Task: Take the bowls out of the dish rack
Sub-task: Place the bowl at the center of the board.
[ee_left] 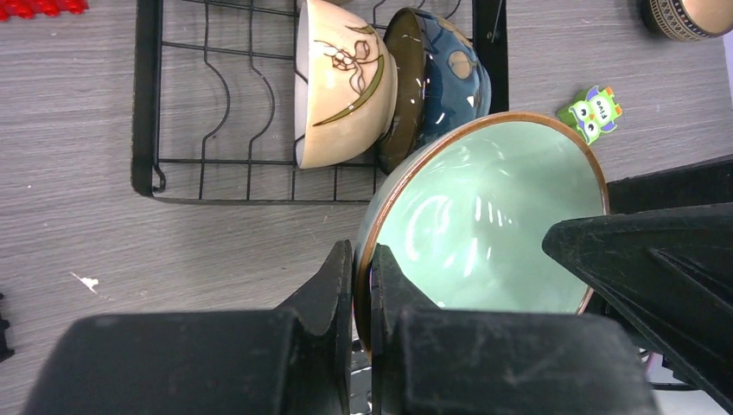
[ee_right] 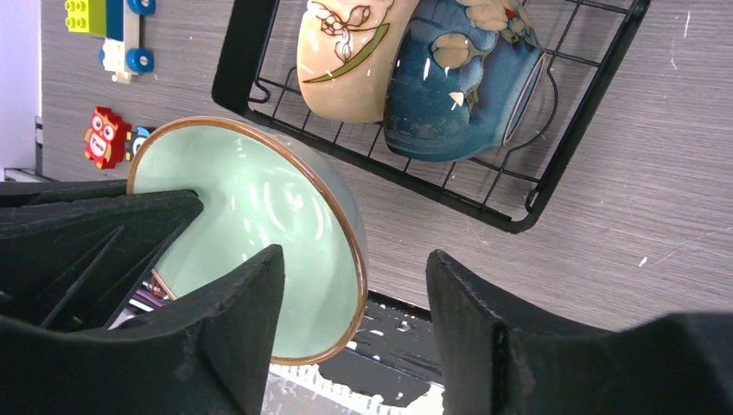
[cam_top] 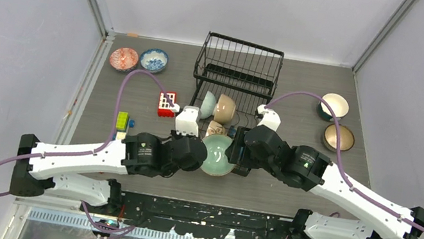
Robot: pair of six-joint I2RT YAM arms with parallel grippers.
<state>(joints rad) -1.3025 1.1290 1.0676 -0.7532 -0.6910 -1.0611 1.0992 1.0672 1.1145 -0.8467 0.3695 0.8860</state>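
Top external view gives me the left gripper (ee_left: 361,264) clamped on the rim of the pale green bowl (cam_top: 218,155) (tilted, at the near end of the dish rack (cam_top: 241,66)). The right gripper (ee_right: 354,259) is spread wide astride the opposite rim.

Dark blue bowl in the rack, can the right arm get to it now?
Probably, not directly. The right gripper is open and empty, but the pale green bowl, pinched by the left gripper, sits between its fingers. Past that, the dark blue bowl stands exposed in the dish rack.
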